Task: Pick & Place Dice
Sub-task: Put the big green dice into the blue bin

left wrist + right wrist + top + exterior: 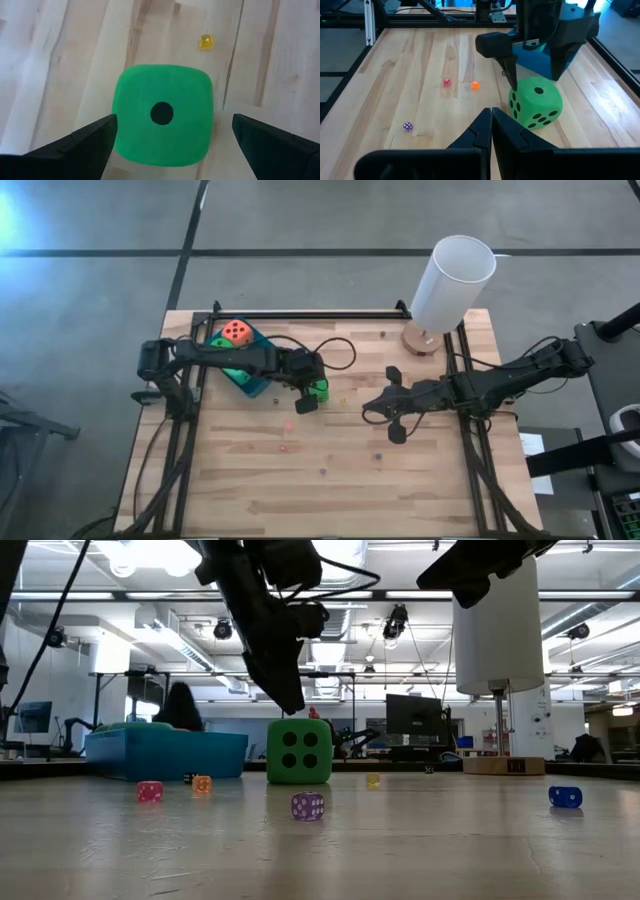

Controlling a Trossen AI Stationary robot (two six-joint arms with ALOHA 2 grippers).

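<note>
Three dice [236, 333] in blue tray [252, 384]

The wooden plank table [330, 480] carries a blue tray [245, 380] at about ten o'clock from its centre, holding an orange-red die [236, 332] and two green ones. A green die [318, 389] sits directly on the boards just beside the tray, toward the centre, one pip up. At one o'clock stands a white cylinder [452, 280] on a round wooden base [420, 340]. Tiny dice lie scattered over the planks: a yellow one [343, 402] near centre, a pink one [150, 791], an orange one [202, 784], a purple one [307, 806] and a blue one [565, 797].
</note>
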